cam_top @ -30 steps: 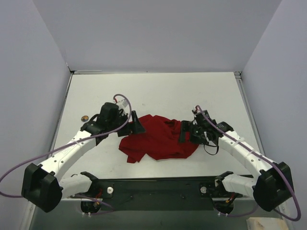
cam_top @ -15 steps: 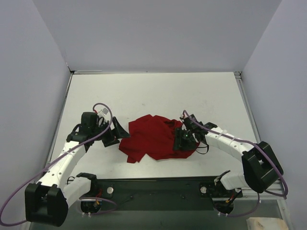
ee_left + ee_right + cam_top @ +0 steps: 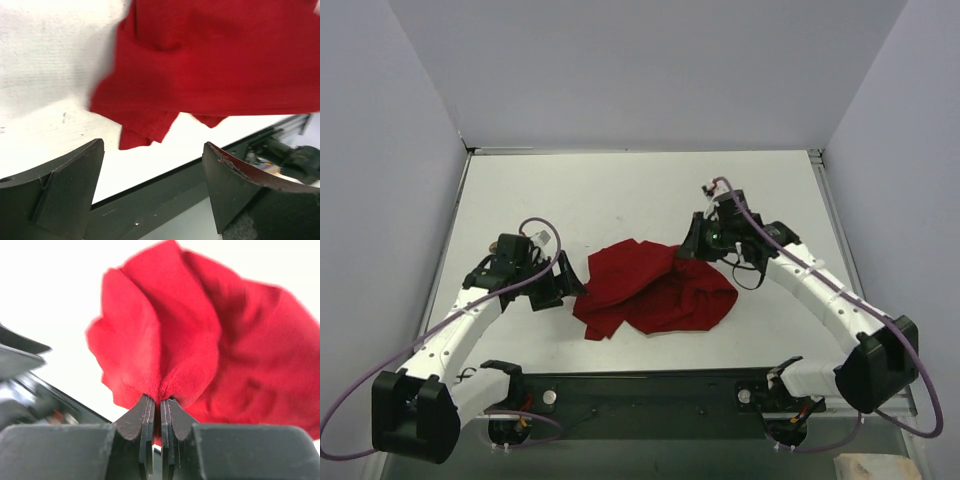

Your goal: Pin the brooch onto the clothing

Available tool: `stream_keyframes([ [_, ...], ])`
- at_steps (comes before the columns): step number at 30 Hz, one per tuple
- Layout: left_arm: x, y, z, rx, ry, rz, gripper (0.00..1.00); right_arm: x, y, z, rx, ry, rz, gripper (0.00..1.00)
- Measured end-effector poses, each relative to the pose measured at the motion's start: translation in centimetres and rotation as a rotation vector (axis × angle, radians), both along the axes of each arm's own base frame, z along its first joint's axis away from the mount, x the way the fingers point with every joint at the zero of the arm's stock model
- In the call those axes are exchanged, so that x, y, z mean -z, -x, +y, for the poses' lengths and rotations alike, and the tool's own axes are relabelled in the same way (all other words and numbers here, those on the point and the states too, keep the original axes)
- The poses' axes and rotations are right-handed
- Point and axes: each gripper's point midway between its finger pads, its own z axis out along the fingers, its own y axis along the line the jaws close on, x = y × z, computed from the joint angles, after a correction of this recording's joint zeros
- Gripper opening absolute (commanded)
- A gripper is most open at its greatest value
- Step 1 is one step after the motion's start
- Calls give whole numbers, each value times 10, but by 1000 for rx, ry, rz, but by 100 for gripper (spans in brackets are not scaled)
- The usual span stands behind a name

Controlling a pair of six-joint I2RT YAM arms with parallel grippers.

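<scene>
The right gripper (image 3: 160, 404) is pinched shut on a raised fold at the upper right of the crumpled shirt (image 3: 655, 295), mid-frame in the top view. The left gripper (image 3: 570, 288) gapes wide and empty just left of the shirt's left edge, the nearer arm to that side. The brooch just peeks out from behind the left gripper in the top view.

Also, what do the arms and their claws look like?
The left arm and right arm have white links, black joints and black bases. A thin purple cable loops along each. The left claw and right claw are black, with two wedge-shaped fingers.
</scene>
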Motion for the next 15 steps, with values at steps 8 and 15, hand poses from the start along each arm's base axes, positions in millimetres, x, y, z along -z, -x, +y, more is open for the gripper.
stream_keyframes([
  [8,8,12,-27,121,-108,-5,87,-86,-52,-51,228,-94,-210,0],
  [15,35,33,-56,234,-191,45,85,-66,-66,-100,408,-69,-148,0],
])
